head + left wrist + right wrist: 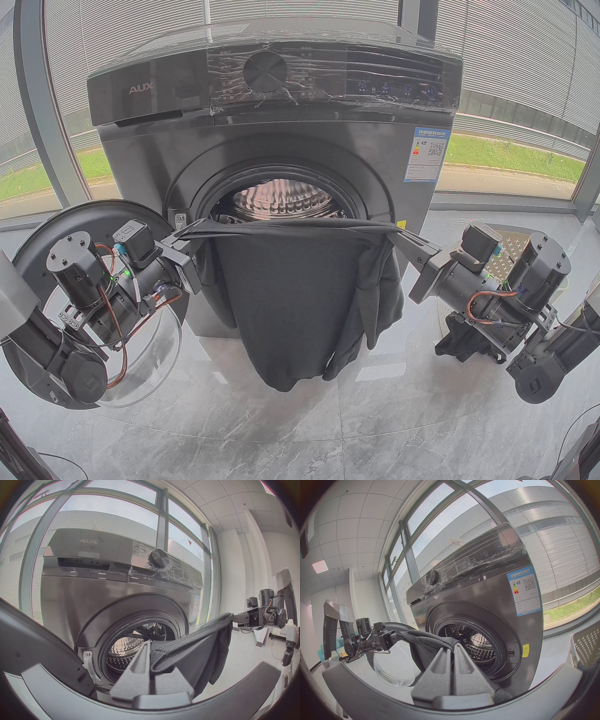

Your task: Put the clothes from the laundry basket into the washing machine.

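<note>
A dark grey garment (294, 300) hangs stretched between my two grippers in front of the washing machine (275, 144), whose drum opening (281, 200) is open behind it. My left gripper (187, 234) is shut on the garment's left top corner; its fingers (137, 670) pinch the folded hem (175, 648). On the other side, my right gripper (400, 240) is shut on the right top corner, and the cloth (431, 639) bunches at its tips (453, 650). The garment's lower end dangles just above the floor.
The machine's round door (94, 300) stands swung open at the left, behind my left arm. A white perforated laundry basket (522, 250) with dark clothes (462, 344) sits on the floor at the right, behind my right arm. Grey tiled floor (312, 425) lies in front.
</note>
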{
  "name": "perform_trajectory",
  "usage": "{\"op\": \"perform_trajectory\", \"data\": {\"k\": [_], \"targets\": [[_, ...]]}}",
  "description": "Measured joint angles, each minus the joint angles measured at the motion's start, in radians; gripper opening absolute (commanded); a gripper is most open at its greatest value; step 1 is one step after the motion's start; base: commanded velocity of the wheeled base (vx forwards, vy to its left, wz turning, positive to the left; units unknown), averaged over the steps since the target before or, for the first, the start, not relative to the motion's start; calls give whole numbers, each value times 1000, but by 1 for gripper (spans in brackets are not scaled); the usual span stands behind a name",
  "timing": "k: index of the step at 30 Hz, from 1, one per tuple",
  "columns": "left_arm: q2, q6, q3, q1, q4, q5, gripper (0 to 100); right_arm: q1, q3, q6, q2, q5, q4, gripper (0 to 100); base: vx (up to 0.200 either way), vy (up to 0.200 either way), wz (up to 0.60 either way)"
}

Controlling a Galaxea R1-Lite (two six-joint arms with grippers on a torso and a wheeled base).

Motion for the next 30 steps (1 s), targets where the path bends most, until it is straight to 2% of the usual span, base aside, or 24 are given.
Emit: {"op": "perform_trajectory", "data": {"k": [27, 28, 30], "targets": [[-34, 3, 16, 8, 0, -1, 0, 19, -20, 3, -26, -2, -5, 0, 0, 0, 0], [-33, 4, 19, 8, 0, -1, 100, 19, -21, 3, -26, -2, -5, 0, 0, 0, 0], [-33, 4, 27, 9, 0, -6, 100, 20, -21, 4, -26, -4, -5, 0, 0, 0, 0]]}}
